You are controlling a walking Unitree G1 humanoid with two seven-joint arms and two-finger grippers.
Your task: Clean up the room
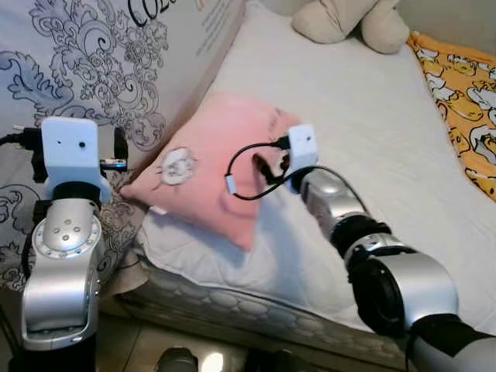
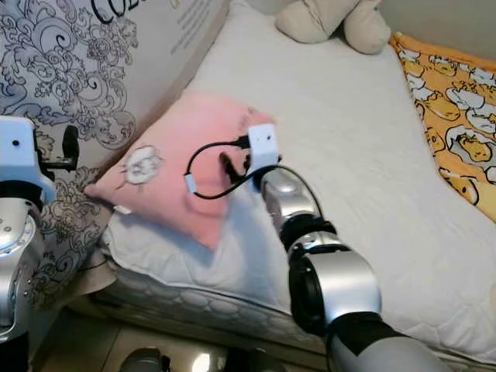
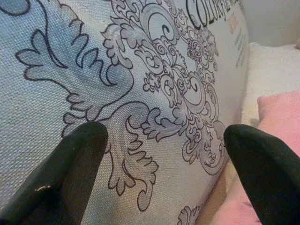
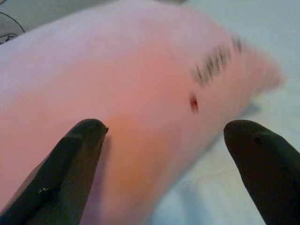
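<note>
Pink pillow (image 1: 213, 167), right gripper (image 4: 180, 164) spread beside

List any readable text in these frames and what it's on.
"CO", cut off by the frame edge: large dark letters on the patterned fabric panel beside the bed.
Smaller print beside those letters: too blurred to read.
Dark marks on the pink pillow: blurred, unreadable.

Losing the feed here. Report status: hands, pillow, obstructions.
Right hand open, poised over the pink pillow. Left hand open, facing the patterned panel beside the bed. Pillow on the mattress, leaning on the panel. Nothing in the way.
</note>
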